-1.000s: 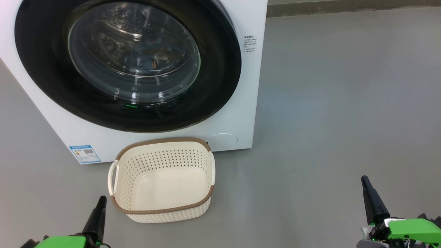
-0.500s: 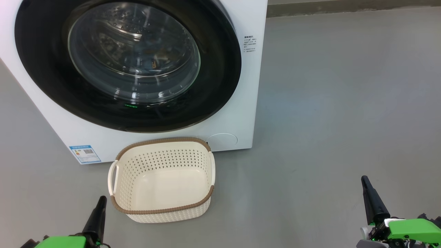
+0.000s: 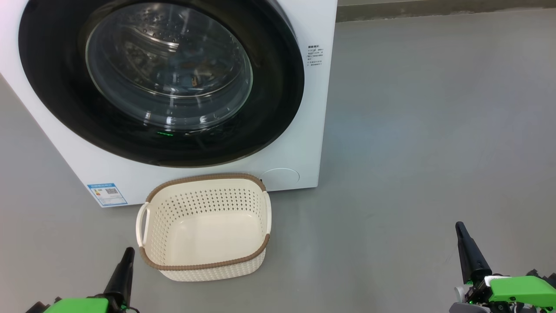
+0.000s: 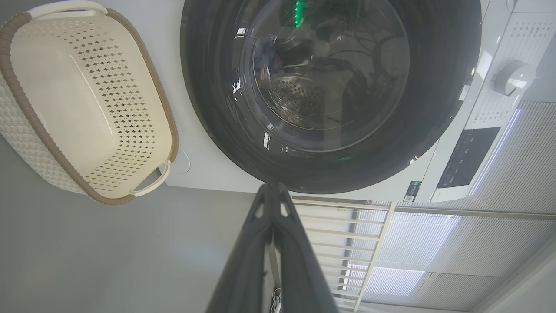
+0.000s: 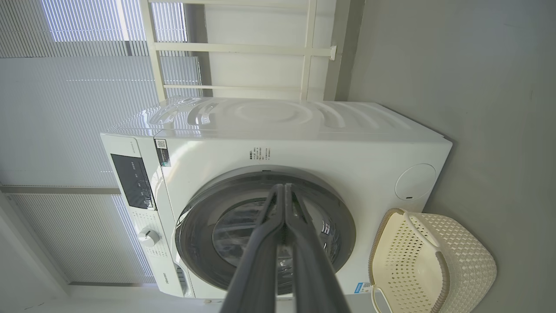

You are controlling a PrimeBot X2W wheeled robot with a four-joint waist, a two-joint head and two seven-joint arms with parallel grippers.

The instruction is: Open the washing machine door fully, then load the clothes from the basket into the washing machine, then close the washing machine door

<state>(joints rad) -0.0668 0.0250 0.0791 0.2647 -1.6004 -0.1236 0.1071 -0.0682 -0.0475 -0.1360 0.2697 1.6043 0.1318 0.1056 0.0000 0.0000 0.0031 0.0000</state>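
Both hands are closed with nothing in them: left hand (image 3: 128,251) sits low at the bottom left, its fingers pressed together and pointing up just off the basket's (image 3: 204,266) near left corner without touching it, and right hand (image 3: 459,226) is way over on the right above bare grey floor (image 3: 412,152), well apart from everything. From the left wrist, the left hand's (image 4: 271,188) tips line up with the bottom edge of the door; from the right wrist, the right hand's (image 5: 284,188) tips point at the middle of it. Washing machine (image 3: 304,143) stands on the floor, and its door (image 3: 52,87) is shut, black rim flat against the white front. Through the glass I can make out a bit of blue and orange stuff in the drum, probably the clothes (image 3: 193,73), though it's pretty murky. Basket sits upright on the floor right in front of the machine, just below the door, beside the little blue sticker (image 3: 107,194), with its cream bottom showing.
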